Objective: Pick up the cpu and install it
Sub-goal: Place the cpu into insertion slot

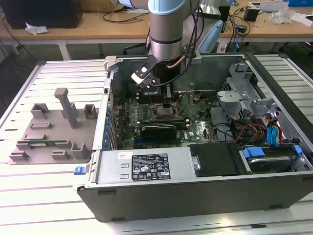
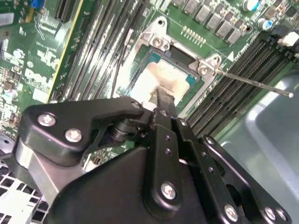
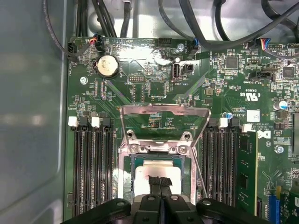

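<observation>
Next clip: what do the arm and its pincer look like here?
The arm is a silver-grey cylinder with a pale blue band, a copper-coloured cable looping at its wrist. The pincer is matte black: angular linkage bars dotted with silver screw heads, ending in two narrow fingers.

My gripper [image 3: 160, 182] looks matt black, with small bright metal screws. The cpu [image 3: 156, 171] inside the socket frame [image 3: 163, 110] has a pale, smooth metal top that shines. The socket frame itself is bare silvery metal, and the motherboard [image 3: 140, 98] around the frame is glossy green.
</observation>
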`<state>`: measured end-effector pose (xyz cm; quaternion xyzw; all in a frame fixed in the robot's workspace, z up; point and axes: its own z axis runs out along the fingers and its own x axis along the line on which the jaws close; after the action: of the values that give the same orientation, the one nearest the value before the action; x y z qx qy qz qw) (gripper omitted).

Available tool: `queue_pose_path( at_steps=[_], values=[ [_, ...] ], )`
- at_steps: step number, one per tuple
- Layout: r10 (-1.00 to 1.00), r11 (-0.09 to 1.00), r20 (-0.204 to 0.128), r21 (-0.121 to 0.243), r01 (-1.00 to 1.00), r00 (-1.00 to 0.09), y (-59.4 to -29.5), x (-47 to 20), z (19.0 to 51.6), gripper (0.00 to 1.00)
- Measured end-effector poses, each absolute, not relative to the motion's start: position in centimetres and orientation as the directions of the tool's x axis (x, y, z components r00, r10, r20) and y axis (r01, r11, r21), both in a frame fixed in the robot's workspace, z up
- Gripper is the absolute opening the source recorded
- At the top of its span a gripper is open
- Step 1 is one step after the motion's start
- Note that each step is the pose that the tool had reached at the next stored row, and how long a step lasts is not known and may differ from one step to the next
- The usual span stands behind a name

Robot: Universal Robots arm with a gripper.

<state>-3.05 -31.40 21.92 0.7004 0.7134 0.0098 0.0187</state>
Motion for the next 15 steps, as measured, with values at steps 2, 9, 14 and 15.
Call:
queue_pose_path(
  at_steps=[2,9,14,15],
  values=[
    [1.000,0.018,-0.013,0.040,0.999,-0.018,-31.4,-3.1,21.6,0.11],
    [1.000,0.018,-0.013,0.040,0.999,-0.017,-31.4,-3.1,20.8,0.11],
    [1.000,0.018,-0.014,0.040,0.999,-0.017,-31.4,-3.2,20.4,0.11],
    [1.000,0.018,-0.014,0.040,0.999,-0.017,-31.4,-3.2,20.4,0.11]
  ],
)
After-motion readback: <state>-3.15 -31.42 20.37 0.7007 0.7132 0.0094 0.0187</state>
